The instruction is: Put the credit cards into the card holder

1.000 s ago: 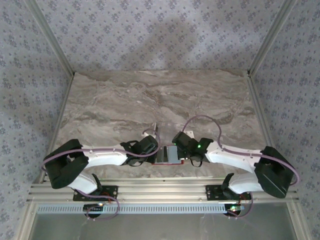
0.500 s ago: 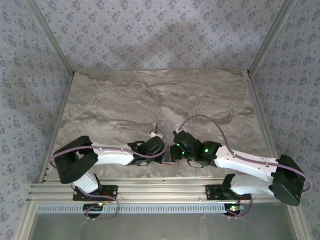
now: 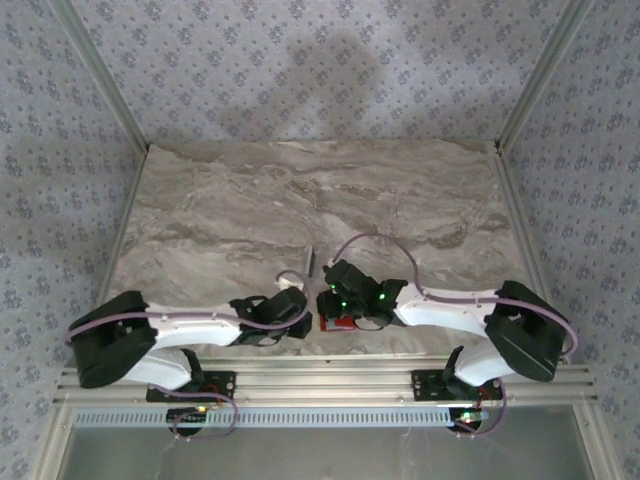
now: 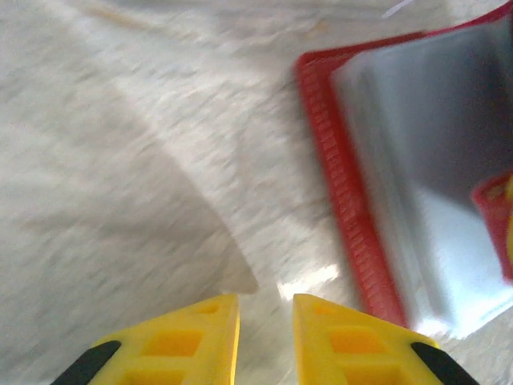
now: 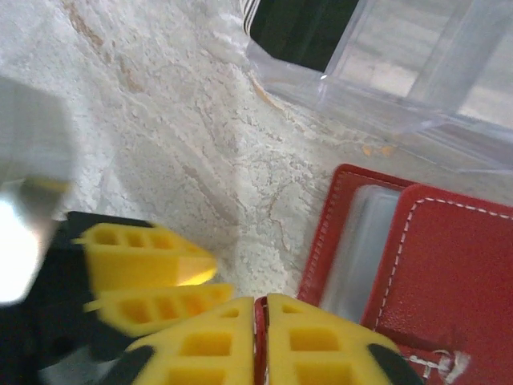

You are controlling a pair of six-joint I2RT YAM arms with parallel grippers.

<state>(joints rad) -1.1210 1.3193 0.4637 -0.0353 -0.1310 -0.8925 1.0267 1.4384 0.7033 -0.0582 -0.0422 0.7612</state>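
Your clear plastic box (image 5: 401, 88) sits on the marble table (image 5: 160, 120) just beyond the card holder (image 5: 457, 273), with its near corner close to the holder's far edge. A dark credit card (image 5: 304, 28) shows through the box wall at that corner. You cannot tell how many cards lie in there.

The card holder lies near the table's front edge, between the two wrists. It has a grey-silver lining framed in red, and a red stitched flap lies over its right part.

Your left gripper (image 4: 266, 317) hangs over bare table just left of the holder, its fingers a little apart with nothing between them. Your right gripper (image 5: 261, 313) is at the holder's near left corner. Its fingers are pressed together on a thin red strip that looks like part of the holder.

The two grippers crowd each other there, almost touching. From above, the right wrist covers part of the holder.
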